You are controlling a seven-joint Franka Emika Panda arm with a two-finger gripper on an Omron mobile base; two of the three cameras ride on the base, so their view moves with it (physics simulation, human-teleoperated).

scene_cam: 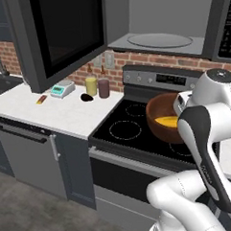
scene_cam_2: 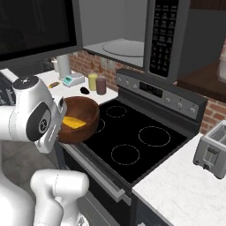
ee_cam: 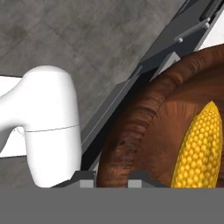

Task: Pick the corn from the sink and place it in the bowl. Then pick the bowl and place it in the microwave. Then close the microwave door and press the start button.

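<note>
Here the arm hides the claw [ee_cam: 111, 177] gripping the bowl [ee_cam: 131, 131] rim.

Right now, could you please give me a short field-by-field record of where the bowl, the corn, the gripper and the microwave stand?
bowl: reddish-brown wooden bowl held tilted above the front left of the stove
corn: yellow cob lying inside the bowl
gripper: gripper shut on the bowl's rim, one finger inside and one outside
microwave: microwave above the stove, turntable bare
microwave door: microwave door swung open to the left
counter: jars, a small scale and a dark item left of the stove
</note>
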